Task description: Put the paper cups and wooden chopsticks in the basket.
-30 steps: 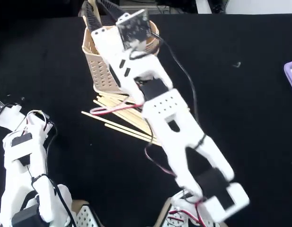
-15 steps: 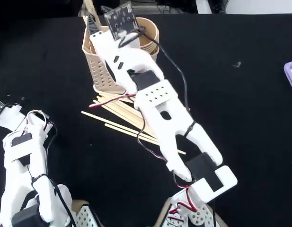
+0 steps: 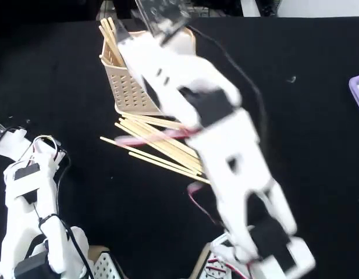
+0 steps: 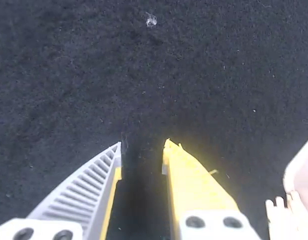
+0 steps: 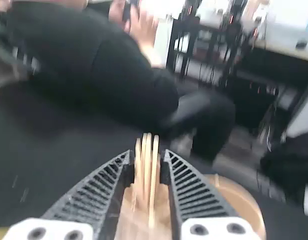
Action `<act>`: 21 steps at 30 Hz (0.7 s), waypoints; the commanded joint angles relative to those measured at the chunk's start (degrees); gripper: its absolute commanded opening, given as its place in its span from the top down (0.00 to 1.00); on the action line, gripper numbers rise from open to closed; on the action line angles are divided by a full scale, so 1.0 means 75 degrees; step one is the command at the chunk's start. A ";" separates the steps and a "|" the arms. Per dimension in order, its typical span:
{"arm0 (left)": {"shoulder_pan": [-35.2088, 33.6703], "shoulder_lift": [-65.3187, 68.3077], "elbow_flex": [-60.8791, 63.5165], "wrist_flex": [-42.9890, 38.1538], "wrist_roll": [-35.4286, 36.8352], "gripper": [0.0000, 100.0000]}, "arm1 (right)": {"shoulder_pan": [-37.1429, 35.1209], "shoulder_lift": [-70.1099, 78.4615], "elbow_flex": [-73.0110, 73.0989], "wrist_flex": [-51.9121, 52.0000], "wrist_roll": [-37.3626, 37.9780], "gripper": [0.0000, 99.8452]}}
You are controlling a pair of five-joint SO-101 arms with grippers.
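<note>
Black cloth is covering the table in the high view, with the basket (image 3: 130,90) sitting upper left of centre, loose chopsticks (image 3: 159,148) lying just below it, and the right arm (image 3: 226,145) stretching over it. Left wrist view: the left gripper (image 4: 142,147) is hovering over cloth, jaws spread. Right wrist view: the right gripper (image 5: 147,154) is partly open in front of a chopstick bundle (image 5: 146,142).
</note>
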 commanded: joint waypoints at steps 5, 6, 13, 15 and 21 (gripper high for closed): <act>0.1518 -0.0141 -0.0158 0.0141 -0.1958 0.86 | 0.1078 -0.2421 0.2385 0.4419 0.0000 0.91; 0.1788 -0.0141 -0.0240 0.0352 -0.2262 0.86 | 0.1371 -0.2585 0.3018 0.4372 0.0023 0.91; 0.2596 -0.0129 -0.0510 0.1289 -0.2884 0.86 | 0.1582 -0.3042 0.6851 0.2391 0.2040 0.91; 0.2444 -0.0129 -0.0510 0.1289 -0.2884 0.86 | 0.1383 -0.2889 0.7730 0.1793 0.2110 0.91; 0.2045 -0.0129 -0.0533 0.1160 -0.2450 0.86 | 0.0563 -0.1799 0.9489 -0.0598 0.2075 0.78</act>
